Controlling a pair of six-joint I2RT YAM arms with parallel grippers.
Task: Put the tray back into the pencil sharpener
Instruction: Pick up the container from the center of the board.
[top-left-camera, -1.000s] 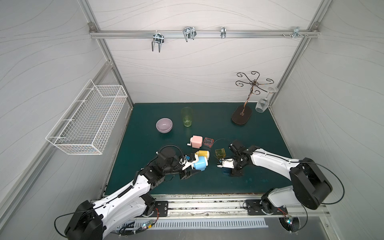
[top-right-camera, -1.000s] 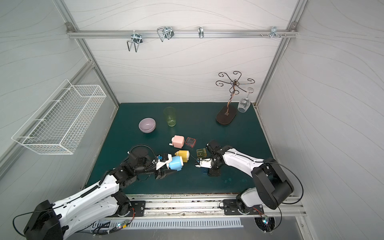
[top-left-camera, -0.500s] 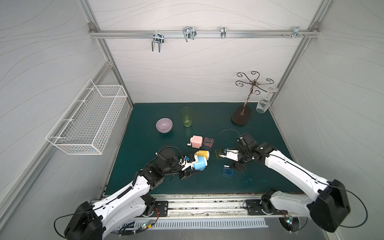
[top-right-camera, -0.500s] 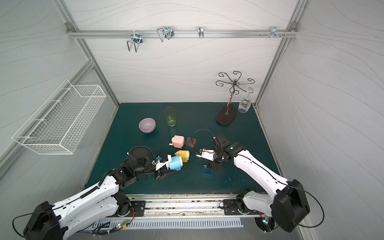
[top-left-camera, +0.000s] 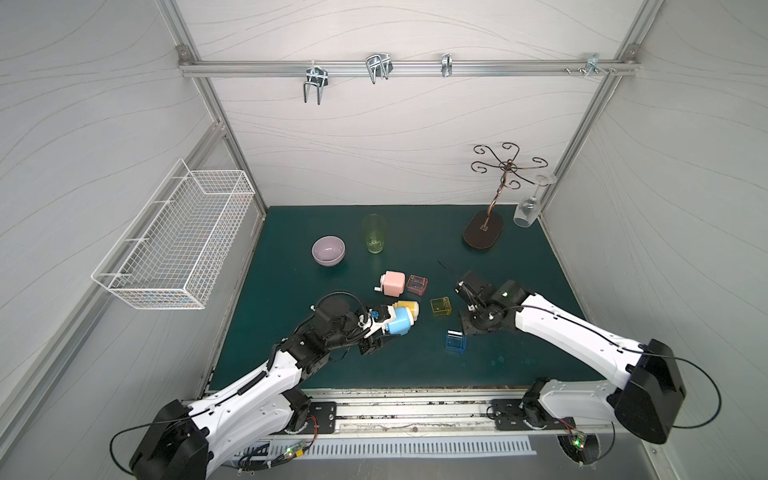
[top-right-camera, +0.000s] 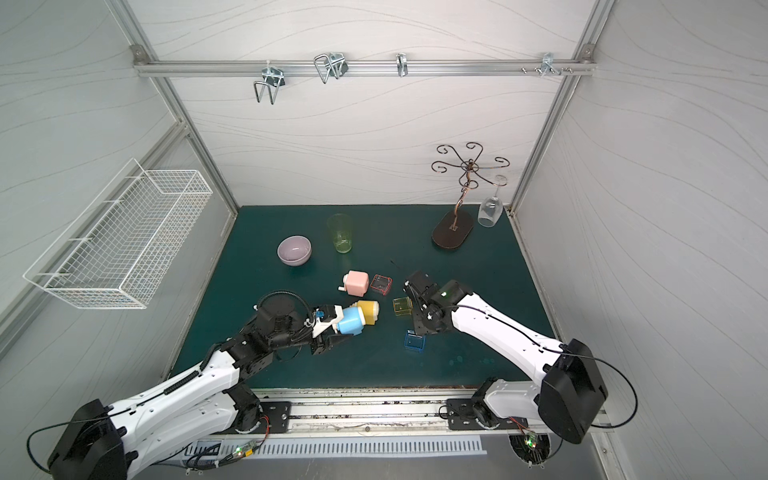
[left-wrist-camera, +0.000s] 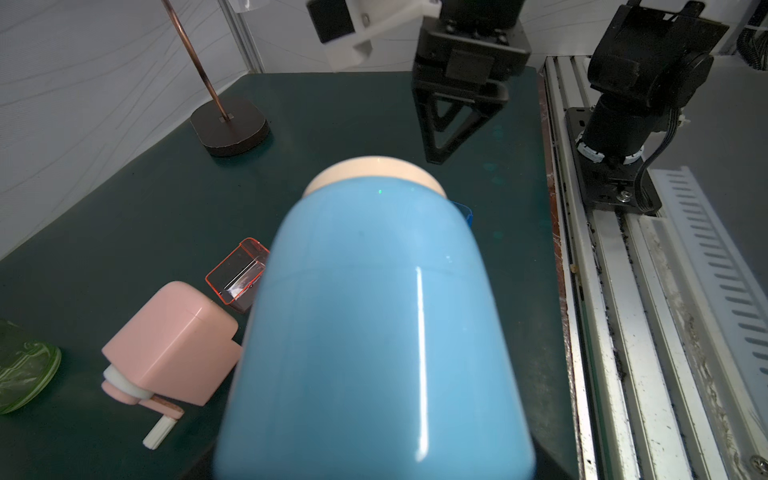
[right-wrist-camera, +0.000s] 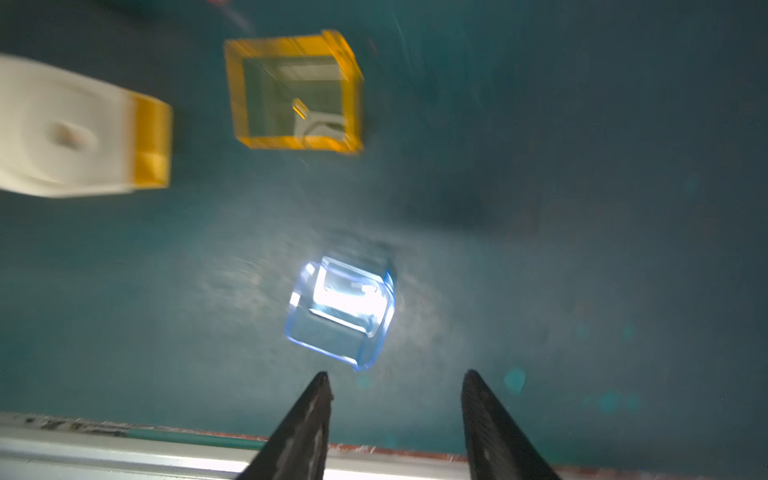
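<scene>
A: Where's the blue tray (top-left-camera: 456, 341)?

B: Loose on the green mat (top-left-camera: 519, 257), just ahead of the right gripper (right-wrist-camera: 395, 376). Its 2 fingers (right-wrist-camera: 307, 424) stand apart, with nothing between them.

A: And the left gripper (top-left-camera: 386, 332)?

B: Clamped on the blue pencil sharpener (top-left-camera: 400, 325), which is held in the air on its side near the yellow pencil sharpener (top-left-camera: 409, 308). The yellow tray (top-left-camera: 441, 307) lies nearby.

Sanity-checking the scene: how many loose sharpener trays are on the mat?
3: red tray beside the pink sharpener; yellow tray near the yellow sharpener; blue tray nearest the front rail. Another could be hidden.
</scene>
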